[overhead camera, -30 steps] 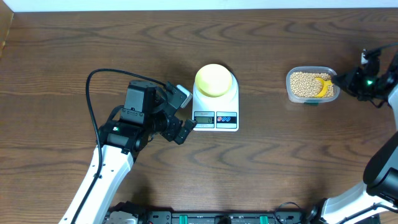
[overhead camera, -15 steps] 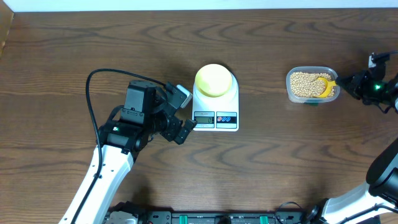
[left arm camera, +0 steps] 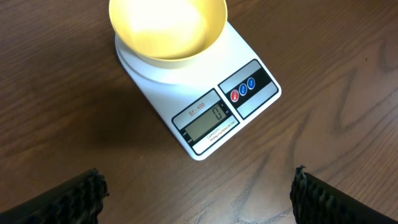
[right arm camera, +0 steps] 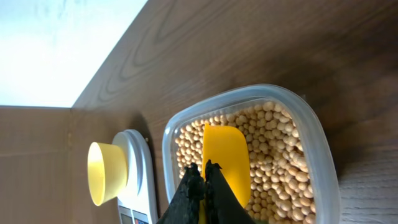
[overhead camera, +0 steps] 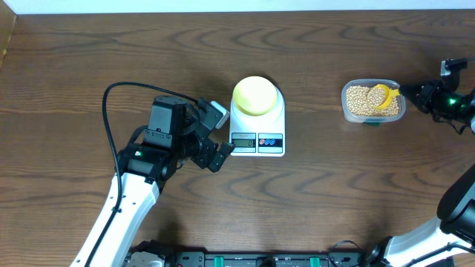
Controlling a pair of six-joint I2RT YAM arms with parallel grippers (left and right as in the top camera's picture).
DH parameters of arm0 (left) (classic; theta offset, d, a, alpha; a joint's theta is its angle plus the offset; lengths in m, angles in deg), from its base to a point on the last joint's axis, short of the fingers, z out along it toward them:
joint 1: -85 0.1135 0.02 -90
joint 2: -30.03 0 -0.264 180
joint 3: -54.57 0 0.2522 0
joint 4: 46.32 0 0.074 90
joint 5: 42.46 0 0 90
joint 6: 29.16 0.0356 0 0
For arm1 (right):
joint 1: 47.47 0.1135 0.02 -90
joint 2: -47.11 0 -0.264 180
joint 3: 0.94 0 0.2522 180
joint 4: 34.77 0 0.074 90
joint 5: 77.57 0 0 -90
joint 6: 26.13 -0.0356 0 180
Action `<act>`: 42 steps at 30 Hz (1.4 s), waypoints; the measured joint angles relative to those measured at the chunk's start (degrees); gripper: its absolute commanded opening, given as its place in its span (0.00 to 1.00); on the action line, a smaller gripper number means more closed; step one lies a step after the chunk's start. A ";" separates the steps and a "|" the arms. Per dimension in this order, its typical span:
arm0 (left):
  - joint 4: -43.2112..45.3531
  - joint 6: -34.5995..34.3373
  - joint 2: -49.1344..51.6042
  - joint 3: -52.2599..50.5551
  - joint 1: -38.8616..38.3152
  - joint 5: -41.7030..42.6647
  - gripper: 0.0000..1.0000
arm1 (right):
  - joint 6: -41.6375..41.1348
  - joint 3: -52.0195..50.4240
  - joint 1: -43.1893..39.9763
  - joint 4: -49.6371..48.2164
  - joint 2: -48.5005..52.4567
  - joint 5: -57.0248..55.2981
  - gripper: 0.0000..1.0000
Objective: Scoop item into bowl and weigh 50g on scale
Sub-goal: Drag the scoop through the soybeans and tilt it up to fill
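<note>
the right gripper pinches the yellow scoop, blade on the beans in the tub; the empty bowl sits on the scale well to its left, nearer the wide-open left gripper

Behind right fingers: scoop handle hidden; bowl rim cut off (left wrist view, top edge).

Robot lab, two arms, wood-grain table
</note>
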 measured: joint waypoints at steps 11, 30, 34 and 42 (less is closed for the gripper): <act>0.00 0.00 0.00 0.00 0.00 0.00 0.97 | -2.51 0.00 -2.91 -0.20 0.00 5.18 0.01; 0.00 0.00 0.00 0.00 0.00 0.00 0.97 | -5.81 0.00 -3.89 -1.09 0.00 13.22 0.01; 0.00 0.00 0.00 0.00 0.00 0.00 0.97 | -6.64 -0.02 -3.89 -1.64 0.00 14.49 0.01; 0.00 0.00 0.00 0.00 0.00 0.00 0.97 | -9.60 -0.02 -3.69 -3.82 0.00 17.75 0.01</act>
